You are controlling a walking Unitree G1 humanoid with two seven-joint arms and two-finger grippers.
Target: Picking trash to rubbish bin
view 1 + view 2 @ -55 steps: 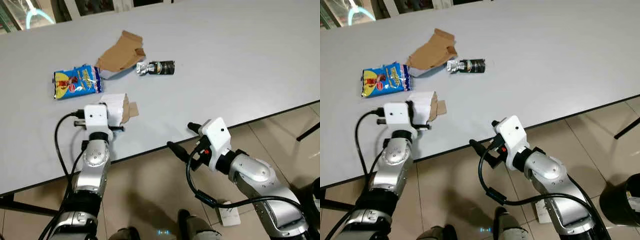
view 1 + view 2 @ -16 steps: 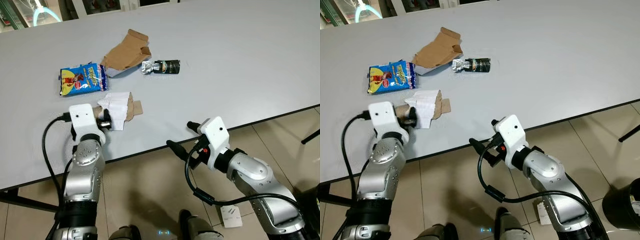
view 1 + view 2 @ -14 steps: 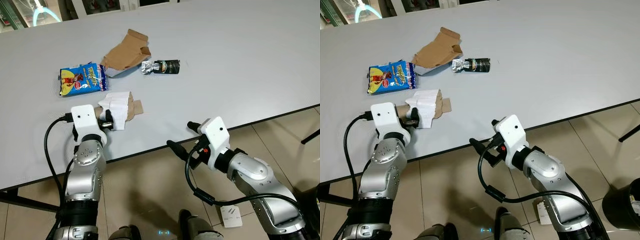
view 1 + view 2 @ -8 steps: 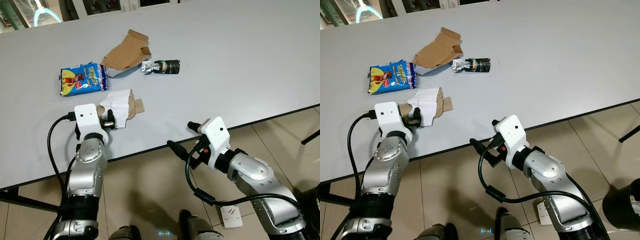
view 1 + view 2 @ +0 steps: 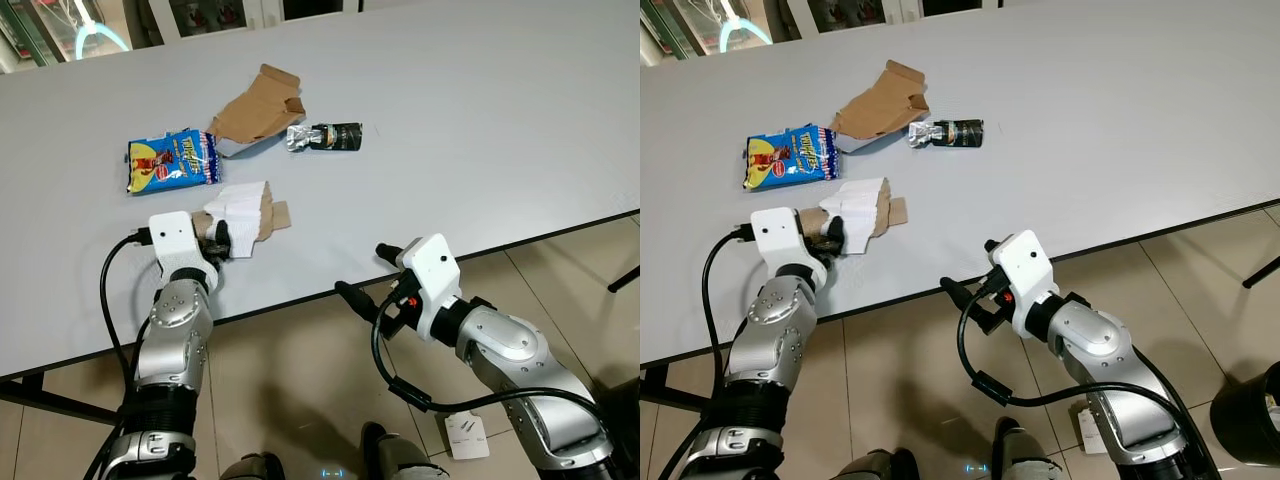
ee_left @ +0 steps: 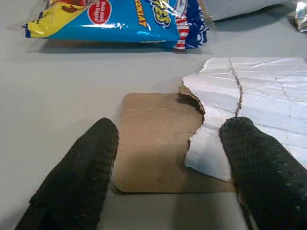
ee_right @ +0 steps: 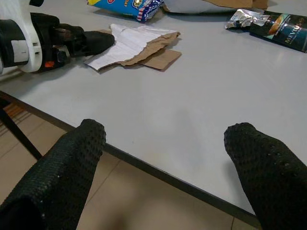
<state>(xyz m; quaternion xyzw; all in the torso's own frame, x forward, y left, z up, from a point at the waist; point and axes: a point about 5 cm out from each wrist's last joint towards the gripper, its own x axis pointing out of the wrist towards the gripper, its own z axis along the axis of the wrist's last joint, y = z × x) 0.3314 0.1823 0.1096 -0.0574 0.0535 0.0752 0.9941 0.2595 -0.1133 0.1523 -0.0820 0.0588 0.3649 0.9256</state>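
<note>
Grey table: flat top, dark edge, spanning the scene from left to right. Beige tiled floor on the near side. White card lying on the tiles, near right. Thin black leg at the right edge. Black bar under the table, near left. Far left, apparently a glowing ring light; view poor.

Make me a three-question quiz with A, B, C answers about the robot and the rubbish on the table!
1. Where is the left gripper?
A. at the torn white and brown cardboard piece
B. over the floor
C. on the dark foil pouch

2. What colour is the shiny snack bag?
A. green
B. blue
C. pink

3. How are the right gripper's fingers?
A. shut
B. holding trash
C. open, holding nothing

Answers: 1 A, its fingers straddle the cardboard's edge. 2 B, blue with yellow and red print. 3 C, its fingers stand apart beyond the grey table edge.
</note>
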